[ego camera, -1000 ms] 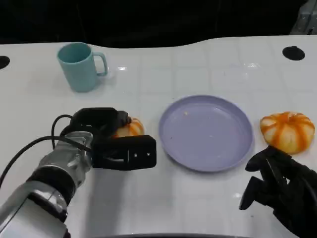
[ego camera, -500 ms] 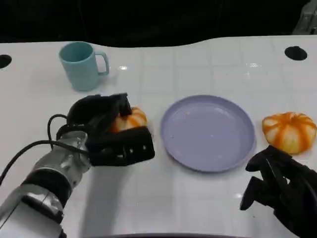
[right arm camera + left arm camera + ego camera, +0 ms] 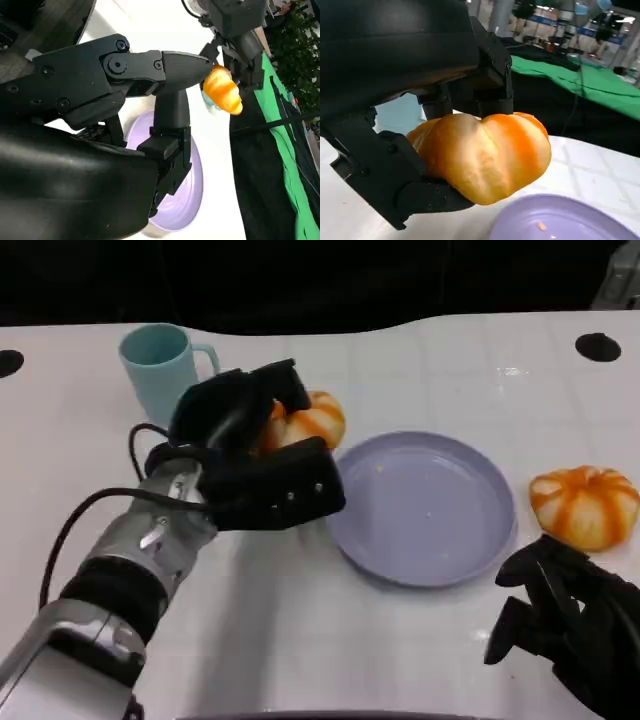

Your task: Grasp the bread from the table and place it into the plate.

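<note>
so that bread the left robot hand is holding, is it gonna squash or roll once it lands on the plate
The bread looks puffy and rounded, so it is probably soft and light; the left robot hand could dent it if it grips hard. Its lobed, bun-like shape suggests it may rock or roll a little when released, though the raised rim of the plate should likely contain it.

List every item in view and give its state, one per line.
Held bread: gripped by the left hand, lifted off the table, beside the plate's rim.
Other bread: lying on the table, untouched.
Plate: flat on the table, holds no bread.
Mug: upright.
Left hand: holds the bread.
Right hand: low by the table edge, fingers curled, holding nothing.
</note>
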### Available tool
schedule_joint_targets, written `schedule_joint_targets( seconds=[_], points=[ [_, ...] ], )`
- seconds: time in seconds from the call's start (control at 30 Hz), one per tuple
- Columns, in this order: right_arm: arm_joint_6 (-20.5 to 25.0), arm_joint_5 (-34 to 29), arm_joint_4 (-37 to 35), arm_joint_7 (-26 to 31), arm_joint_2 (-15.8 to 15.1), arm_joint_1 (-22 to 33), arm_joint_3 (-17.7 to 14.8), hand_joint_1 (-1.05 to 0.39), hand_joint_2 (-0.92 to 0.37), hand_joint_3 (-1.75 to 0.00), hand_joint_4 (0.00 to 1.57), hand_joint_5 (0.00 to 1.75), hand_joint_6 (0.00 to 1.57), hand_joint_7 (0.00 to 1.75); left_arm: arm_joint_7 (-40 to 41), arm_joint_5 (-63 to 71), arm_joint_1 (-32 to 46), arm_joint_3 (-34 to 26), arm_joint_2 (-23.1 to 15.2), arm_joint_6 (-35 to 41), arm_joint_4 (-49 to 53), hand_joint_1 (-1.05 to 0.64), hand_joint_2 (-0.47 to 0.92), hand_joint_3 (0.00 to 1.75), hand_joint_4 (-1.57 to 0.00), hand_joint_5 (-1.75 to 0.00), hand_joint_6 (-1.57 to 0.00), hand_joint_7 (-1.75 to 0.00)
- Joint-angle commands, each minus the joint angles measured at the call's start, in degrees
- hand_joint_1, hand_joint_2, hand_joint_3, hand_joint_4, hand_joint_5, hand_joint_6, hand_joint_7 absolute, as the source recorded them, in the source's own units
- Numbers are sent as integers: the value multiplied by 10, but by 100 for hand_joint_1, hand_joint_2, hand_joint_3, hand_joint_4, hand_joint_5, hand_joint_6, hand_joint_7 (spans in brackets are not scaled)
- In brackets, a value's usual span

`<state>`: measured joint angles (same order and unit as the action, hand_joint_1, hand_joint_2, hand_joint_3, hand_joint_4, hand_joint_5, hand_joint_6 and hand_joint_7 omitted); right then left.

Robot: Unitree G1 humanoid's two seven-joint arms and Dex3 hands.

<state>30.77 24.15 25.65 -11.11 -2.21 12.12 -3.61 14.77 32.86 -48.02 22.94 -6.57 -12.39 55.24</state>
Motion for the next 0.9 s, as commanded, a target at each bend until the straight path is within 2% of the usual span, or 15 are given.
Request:
schedule_joint_targets(
  seconds=[0.03,0.13,0.27,0.43,0.6,0.67,0.7,0.73,0.8,0.9],
  points=[
    [-1,3,5,6,-3,0,-1,-43,-92,-39,66,175,52,162,-12,2,-17,2,-4,-3,-9,-17,50,108,-89,-175,-65,-175],
    [-1,4,8,6,-3,1,1,-42,-92,-39,65,175,51,162,-35,9,-49,25,31,-19,14,-18,47,107,-92,-175,-68,-175],
    [-3,4,9,4,-3,3,3,-42,-92,-40,65,175,50,163,-48,19,-69,44,56,-14,33,-19,46,104,-91,-175,-68,-175],
    [-3,4,11,4,-3,5,4,-43,-92,-40,65,175,50,163,-61,28,-89,59,89,-6,63,-22,53,94,-89,-175,-71,-156],
    [-6,0,13,6,-2,8,8,-42,-92,-41,65,175,50,163,-62,40,-108,79,123,8,98,-23,56,93,-90,-175,-70,-159],
    [-5,-1,16,8,-1,9,10,-42,-92,-41,65,175,49,163,-64,44,-113,84,129,11,107,-22,59,85,-85,-175,-74,-120],
    [-4,0,17,9,0,9,10,-42,-92,-41,64,175,49,163,-65,46,-115,86,131,12,111,-22,61,82,-84,-175,-78,-110],
    [-5,-1,16,8,-1,10,11,-42,-92,-41,64,175,49,163,-64,48,-117,87,133,12,115,-22,63,80,-83,-175,-79,-109],
    [-7,-1,16,6,-2,10,12,-42,-92,-41,64,175,49,163,-64,49,-118,89,136,10,123,-21,66,71,-83,-175,-79,-119],
    [-9,-1,15,5,-2,11,13,-42,-92,-42,64,175,49,163,-70,46,-121,89,141,3,135,-18,68,64,-85,-175,-83,-109]
  ],
)
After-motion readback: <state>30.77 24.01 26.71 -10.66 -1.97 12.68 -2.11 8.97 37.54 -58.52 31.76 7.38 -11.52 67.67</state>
